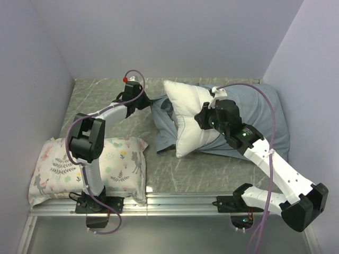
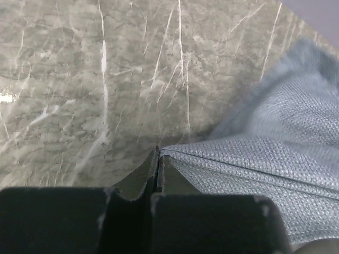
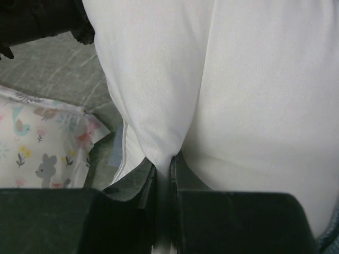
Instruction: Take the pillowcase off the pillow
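White pillow [image 1: 188,111] laid along 12–6.
Pinched at 3 by right gripper [image 1: 202,120]; pillowcase [image 1: 265,111] hem clamped at 9 by left gripper [image 1: 151,101].

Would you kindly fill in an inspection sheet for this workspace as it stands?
Surface: grey marbled table, flat.
Job's things: white pillow partly bared; grey-blue pillowcase bunched at its left, spread to its right.
Clutter: floral pillow at near left.
Grippers: left gripper shut on the pillowcase's edge; right gripper shut on a fold of the pillow.
Cables: purple cables loop along both arms; no snag seen.
Surroundings: plain pale walls on three sides; metal rail at near edge.
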Tool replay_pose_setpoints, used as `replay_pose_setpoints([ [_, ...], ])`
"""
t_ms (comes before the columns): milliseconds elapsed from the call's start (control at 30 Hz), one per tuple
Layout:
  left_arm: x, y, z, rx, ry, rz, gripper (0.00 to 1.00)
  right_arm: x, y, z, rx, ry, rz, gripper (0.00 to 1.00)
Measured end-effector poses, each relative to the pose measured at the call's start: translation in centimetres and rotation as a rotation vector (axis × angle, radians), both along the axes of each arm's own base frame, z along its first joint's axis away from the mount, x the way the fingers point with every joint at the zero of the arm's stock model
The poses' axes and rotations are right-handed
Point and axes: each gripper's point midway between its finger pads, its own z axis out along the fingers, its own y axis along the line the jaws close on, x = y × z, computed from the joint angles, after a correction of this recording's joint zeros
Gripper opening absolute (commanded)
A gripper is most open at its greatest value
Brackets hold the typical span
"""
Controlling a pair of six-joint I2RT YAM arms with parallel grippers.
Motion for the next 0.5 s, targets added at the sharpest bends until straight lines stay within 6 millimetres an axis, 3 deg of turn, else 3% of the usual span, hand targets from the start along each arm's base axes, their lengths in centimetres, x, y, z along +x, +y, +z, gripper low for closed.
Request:
replay_pose_setpoints([
  [67,-0.1,-0.4,-0.2,0.004,0.003,-0.011,0.02,0.1,0.1,0.1,0.023,0.014,0.005,0.0],
  [133,-0.3,-1.1,-0.5,0.011,-0.005,-0.031,0.14,0.5,0.2,0.5,0.042,0.032,0.003,0.0],
  [167,-0.5,-1.4,-0.7,0.013,-0.013,-0.042,0.23,0.8,0.4,1.0,0.049,0.035,0.002,0.0],
  [200,-0.7,-1.7,-0.9,0.016,-0.025,-0.052,0.45,1.2,0.4,1.6,0.057,0.037,-0.003,0.0],
  [267,-1.4,-2.0,-1.8,0.026,-0.029,-0.069,0.67,2.6,0.7,3.3,0.078,0.04,-0.014,0.0],
  [333,-2.2,-1.9,-2.7,0.032,-0.021,-0.075,0.77,4.4,1.3,5.1,0.109,0.037,-0.024,0.0],
  [400,-3.1,-1.5,-2.9,0.036,-0.013,-0.074,0.81,5.5,1.8,5.9,0.129,0.042,-0.026,0.0],
  [500,-3.9,-0.9,0.1,0.029,-0.067,-0.072,0.85,7.1,3.3,6.2,0.156,0.062,-0.011,0.0],
])
